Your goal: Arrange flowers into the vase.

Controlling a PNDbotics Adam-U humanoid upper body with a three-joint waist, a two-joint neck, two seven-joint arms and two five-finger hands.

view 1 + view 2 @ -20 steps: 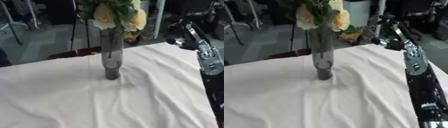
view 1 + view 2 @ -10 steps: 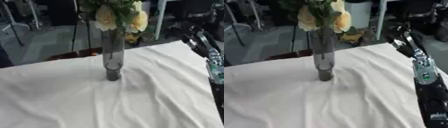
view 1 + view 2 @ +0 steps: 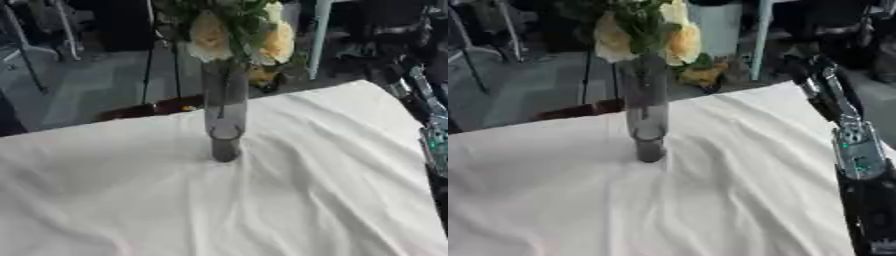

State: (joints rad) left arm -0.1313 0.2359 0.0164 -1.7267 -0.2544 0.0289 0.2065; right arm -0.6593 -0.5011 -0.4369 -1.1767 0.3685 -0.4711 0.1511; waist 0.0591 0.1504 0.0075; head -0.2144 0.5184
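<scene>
One vase (image 3: 224,112) stands upright a little left of centre on your worktop (image 3: 131,200), which is draped in a rumpled white cloth. It is a tall, narrow, smoky-grey glass tube with its long axis vertical and its base planted in the cloth folds. Pale yellow flowers (image 3: 236,40) with green leaves already sit in its mouth, heads spreading above the rim. No loose stems show on the cloth, so by the look of it the arranging is done or close to it.

Your left hand shows in neither view.

Moving right: your right arm (image 3: 855,150) runs along the right edge, black with a silver-grey section, reaching toward the far right corner of the worktop. The right hand (image 3: 802,67) is a dark shape at its far end, past the cloth's far edge. You cannot tell from here whether its fingers are spread or curled, nor whether they carry anything.

The relation that counts: the vase lies well to the left of that hand and somewhat nearer, well apart from it. The right arm is the only one placed to work. Any approach should come sideways from the right, and a knock high up would likely tip the narrow vase.

No brand, label or readable writing anywhere.
</scene>
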